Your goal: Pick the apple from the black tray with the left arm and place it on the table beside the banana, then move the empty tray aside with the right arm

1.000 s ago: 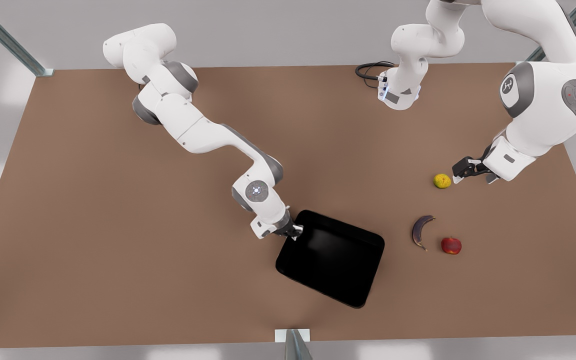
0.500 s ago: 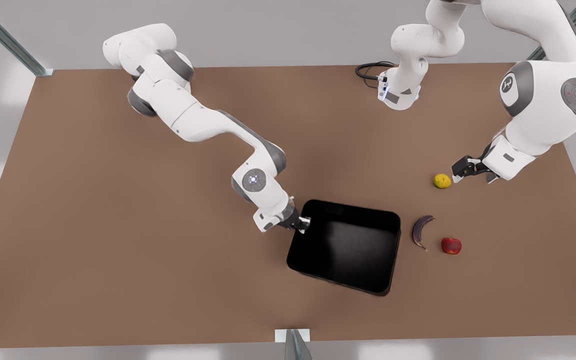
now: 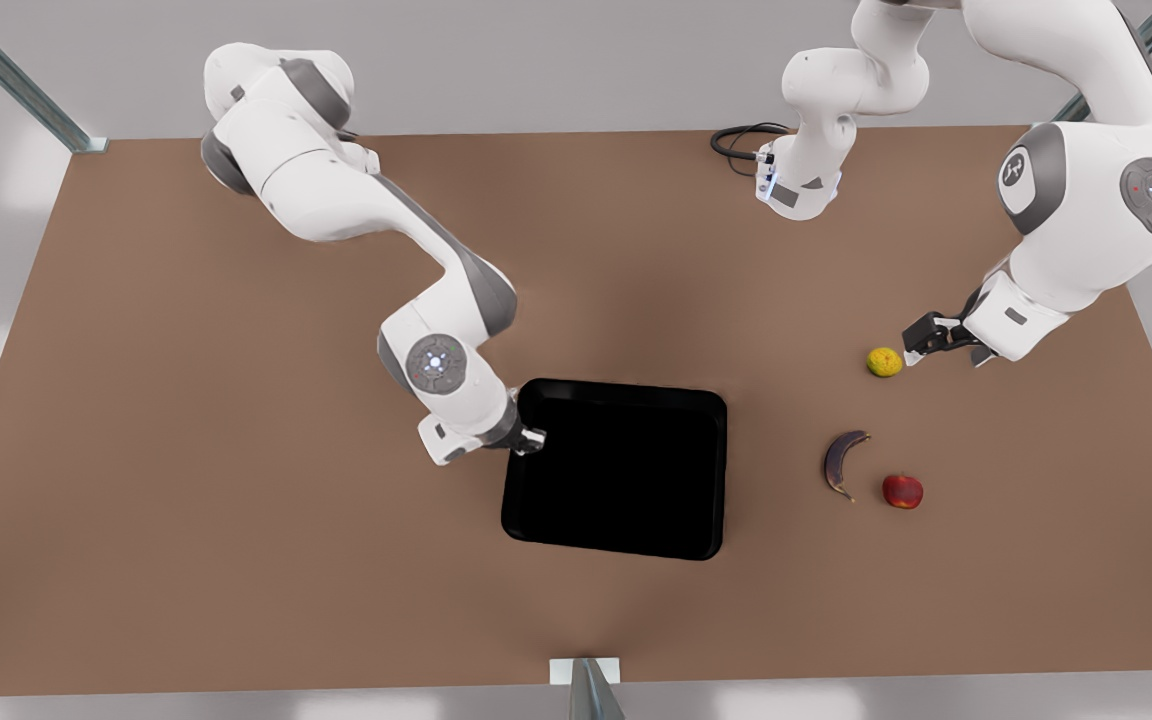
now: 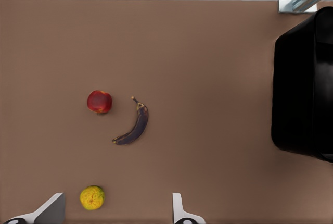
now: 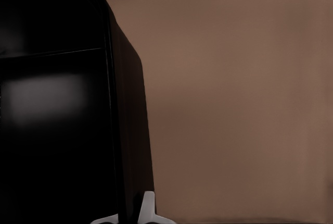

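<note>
The red apple (image 3: 902, 491) (image 4: 99, 101) lies on the brown table (image 3: 236, 500) just to the front view's right of the dark banana (image 3: 841, 462) (image 4: 135, 126). The black tray (image 3: 616, 470) (image 4: 304, 83) (image 5: 52, 104) sits empty near the table's middle. My right gripper (image 3: 531, 440) (image 5: 127, 216) is shut on the tray's rim at the corner toward the front view's left. My left gripper (image 3: 911, 345) (image 4: 115, 211) hangs open beside the bumpy yellow-green fruit, behind the banana and apple, holding nothing.
A bumpy yellow-green fruit (image 3: 884, 362) (image 4: 92, 197) lies just off the left gripper's fingers. A black cable (image 3: 736, 140) coils at the table's back edge. A metal bracket (image 3: 586, 672) stands at the front edge. Bare tabletop stretches across the front view's left half.
My right gripper has dragged the tray toward the front view's left, away from the banana, and turned it square to the table. The left arm, apple and banana have stayed put.
</note>
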Controlling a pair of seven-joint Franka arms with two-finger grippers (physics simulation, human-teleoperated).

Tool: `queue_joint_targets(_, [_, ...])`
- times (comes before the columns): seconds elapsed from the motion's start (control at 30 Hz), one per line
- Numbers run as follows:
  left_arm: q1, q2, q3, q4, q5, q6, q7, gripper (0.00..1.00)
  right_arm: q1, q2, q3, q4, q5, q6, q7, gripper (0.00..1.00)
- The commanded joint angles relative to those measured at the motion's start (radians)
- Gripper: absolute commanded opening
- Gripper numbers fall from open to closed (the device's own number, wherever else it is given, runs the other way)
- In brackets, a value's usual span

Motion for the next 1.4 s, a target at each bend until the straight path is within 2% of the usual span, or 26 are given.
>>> queue_joint_targets(0.0, [0.001,0.0,0.0,0.0,0.001,0.0,-0.001,1.0,-0.004,-0.034,-0.073,0.001,0.087,-0.229,-0.4,0.2])
queue_joint_targets(0.1, [0.001,-0.001,0.0,0.0,0.001,0.0,-0.001,1.0,-0.004,-0.075,-0.158,0.001,0.095,-0.32,-0.558,0.2])
queue_joint_targets(0.27, [0.001,-0.004,-0.005,0.0,0.001,0.0,-0.001,1.0,-0.004,-0.111,-0.303,0.001,0.096,-0.362,-0.834,0.2])
queue_joint_targets(0.47, [0.001,-0.001,-0.009,0.0,0.001,0.001,-0.001,1.0,-0.004,-0.109,-0.491,0.001,0.096,-0.35,-1.199,0.19])
queue_joint_targets(0.63, [0.001,-0.003,-0.008,0.0,0.005,0.004,-0.001,1.0,-0.012,-0.084,-0.598,-0.001,0.098,-0.303,-1.398,0.19])
queue_joint_targets(0.8, [0.001,-0.006,-0.009,0.0,0.005,0.004,-0.001,1.0,-0.018,-0.014,-0.679,-0.008,0.171,-0.248,-1.474,0.19])
queue_joint_targets(0.97, [0.001,-0.003,-0.009,0.0,0.005,0.007,0.0,1.0,-0.02,0.064,-0.679,-0.008,0.193,-0.197,-1.458,0.22])
queue_joint_targets(1.07, [-0.001,0.011,-0.054,0.029,0.12,0.02,-0.001,1.0,-0.02,0.089,-0.684,-0.01,0.193,-0.162,-1.468,0.27])
queue_joint_targets(1.13, [0.001,0.036,-0.054,0.071,0.079,0.018,-0.004,1.0,-0.021,0.104,-0.685,-0.012,0.193,-0.129,-1.471,0.31])
queue_joint_targets(1.17, [0.001,0.036,-0.054,0.072,0.085,0.011,-0.004,1.0,-0.021,0.109,-0.687,-0.012,0.193,-0.126,-1.472,0.33])
queue_joint_targets(1.2, [0.001,0.034,-0.054,0.072,0.09,0.003,-0.001,1.0,-0.021,0.109,-0.687,-0.012,0.193,-0.125,-1.469,0.51])
queue_joint_targets(1.27, [0.001,0.036,-0.054,0.072,0.09,0.004,-0.004,1.0,-0.02,0.113,-0.685,-0.012,0.193,-0.123,-1.454,0.98])
queue_joint_targets(1.37, [0.001,0.036,-0.054,0.072,0.091,0.004,-0.001,1.0,-0.018,0.109,-0.69,-0.007,0.19,-0.106,-1.468,1.0])
